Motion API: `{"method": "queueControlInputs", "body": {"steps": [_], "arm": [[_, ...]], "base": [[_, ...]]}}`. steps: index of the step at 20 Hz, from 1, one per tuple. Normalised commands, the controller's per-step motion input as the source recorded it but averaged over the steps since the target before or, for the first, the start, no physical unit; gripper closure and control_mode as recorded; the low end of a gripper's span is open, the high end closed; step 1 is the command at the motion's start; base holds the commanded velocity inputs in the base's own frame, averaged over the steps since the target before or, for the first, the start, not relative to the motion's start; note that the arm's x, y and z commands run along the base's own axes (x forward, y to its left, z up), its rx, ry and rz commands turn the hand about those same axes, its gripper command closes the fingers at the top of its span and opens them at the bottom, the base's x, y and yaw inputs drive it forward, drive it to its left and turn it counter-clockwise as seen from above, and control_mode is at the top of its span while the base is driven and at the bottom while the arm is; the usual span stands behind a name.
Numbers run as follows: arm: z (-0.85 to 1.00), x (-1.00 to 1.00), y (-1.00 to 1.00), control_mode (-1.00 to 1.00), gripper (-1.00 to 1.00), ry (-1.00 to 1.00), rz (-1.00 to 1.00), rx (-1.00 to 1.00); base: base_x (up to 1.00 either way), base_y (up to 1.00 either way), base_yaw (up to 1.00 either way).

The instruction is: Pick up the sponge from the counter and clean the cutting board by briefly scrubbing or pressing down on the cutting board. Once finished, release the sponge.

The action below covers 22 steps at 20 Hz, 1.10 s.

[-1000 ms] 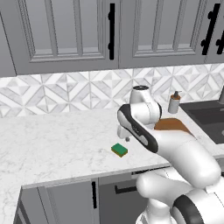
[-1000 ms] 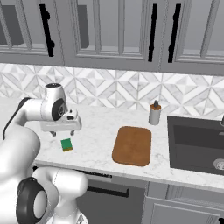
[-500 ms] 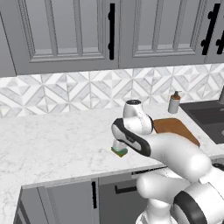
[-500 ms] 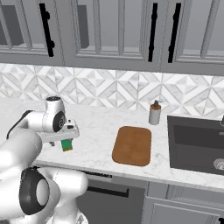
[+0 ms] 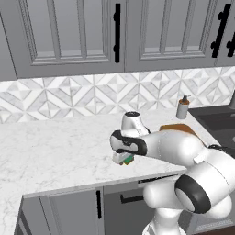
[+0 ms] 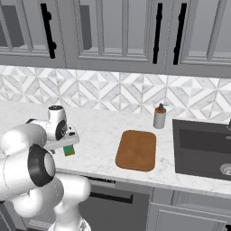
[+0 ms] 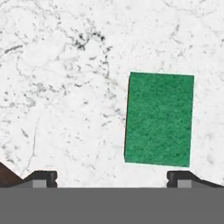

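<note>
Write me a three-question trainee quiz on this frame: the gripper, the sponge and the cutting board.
1. True or false: the gripper has closed on the sponge.
2. Which object stands on the counter between the cutting board and the backsplash? A) a mug B) a soap dispenser C) a kettle
3. Fill in: in the hand view, the sponge shows its ____ face.

Key
1. False: the jaws stand open above it, and the sponge lies free on the counter.
2. B
3. green
</note>
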Motion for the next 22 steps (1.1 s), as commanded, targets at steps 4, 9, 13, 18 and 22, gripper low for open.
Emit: {"method": "queueControlInputs", "body": {"steps": [4, 9, 13, 18, 22], "arm": [[-0.25, 0.41, 0.14, -1.00, -1.00, 0.02, 0.12, 0.02], [-0.26, 0.46, 0.00, -1.00, -1.00, 0.00, 0.07, 0.00], [-0.42, 0.37, 0.00, -1.00, -1.00, 0.00, 0.04, 0.00], [-0.41, 0.20, 0.00, -1.00, -1.00, 0.00, 0.01, 0.00], [-0.41, 0.00, -0.04, -1.00, -1.00, -0.01, 0.00, 0.00]], "base": [[0.00, 0.00, 0.00], [0.00, 0.00, 0.00], [0.00, 0.00, 0.00], [0.00, 0.00, 0.00], [0.00, 0.00, 0.00]]}}
